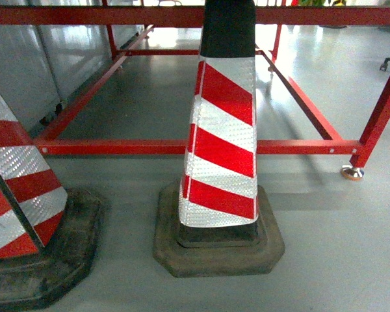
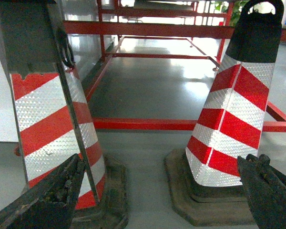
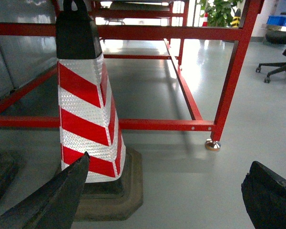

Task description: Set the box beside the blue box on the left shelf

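We count two red-and-white striped traffic cones on the grey floor (image 1: 338,260), one (image 1: 221,149) dead ahead and one (image 1: 19,188) at the left edge, both just in front of the red tubular frame (image 1: 182,147). Our left gripper (image 2: 162,200) and right gripper (image 3: 167,200) both hang spread wide, grasping nothing. The box and left shelf aren't in any view, plus one office chair (image 3: 281,52) far right

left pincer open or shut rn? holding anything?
Open and empty. In the left wrist view the left pincer has its two fingers far apart at the frame's bottom corners, with only floor and traffic cones visible between them.
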Available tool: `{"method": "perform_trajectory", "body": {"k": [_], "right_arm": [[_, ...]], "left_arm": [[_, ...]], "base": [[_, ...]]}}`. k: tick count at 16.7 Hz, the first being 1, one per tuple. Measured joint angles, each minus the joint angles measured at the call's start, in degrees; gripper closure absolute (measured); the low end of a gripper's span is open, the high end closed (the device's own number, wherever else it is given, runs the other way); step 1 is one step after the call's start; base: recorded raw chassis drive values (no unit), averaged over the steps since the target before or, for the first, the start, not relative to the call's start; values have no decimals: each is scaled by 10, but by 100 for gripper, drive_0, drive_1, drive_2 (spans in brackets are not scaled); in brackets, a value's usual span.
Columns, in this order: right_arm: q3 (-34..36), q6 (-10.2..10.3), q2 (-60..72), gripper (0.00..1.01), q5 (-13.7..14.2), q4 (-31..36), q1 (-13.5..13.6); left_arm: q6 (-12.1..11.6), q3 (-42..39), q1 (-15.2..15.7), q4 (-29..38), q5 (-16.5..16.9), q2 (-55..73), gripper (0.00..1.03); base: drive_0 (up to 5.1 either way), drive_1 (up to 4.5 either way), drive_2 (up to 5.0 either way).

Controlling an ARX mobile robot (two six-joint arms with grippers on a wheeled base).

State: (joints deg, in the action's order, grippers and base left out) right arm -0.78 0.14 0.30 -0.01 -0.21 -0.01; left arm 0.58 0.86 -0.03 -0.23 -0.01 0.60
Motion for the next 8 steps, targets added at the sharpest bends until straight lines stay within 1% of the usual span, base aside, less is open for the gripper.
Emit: {"method": "perform_trajectory", "body": {"k": [8], "right_arm": [[0,0,0,3,0,0,0]], "left_arm": [[0,0,0,0,0,0,5]], "base": [[0,0,0]]}}
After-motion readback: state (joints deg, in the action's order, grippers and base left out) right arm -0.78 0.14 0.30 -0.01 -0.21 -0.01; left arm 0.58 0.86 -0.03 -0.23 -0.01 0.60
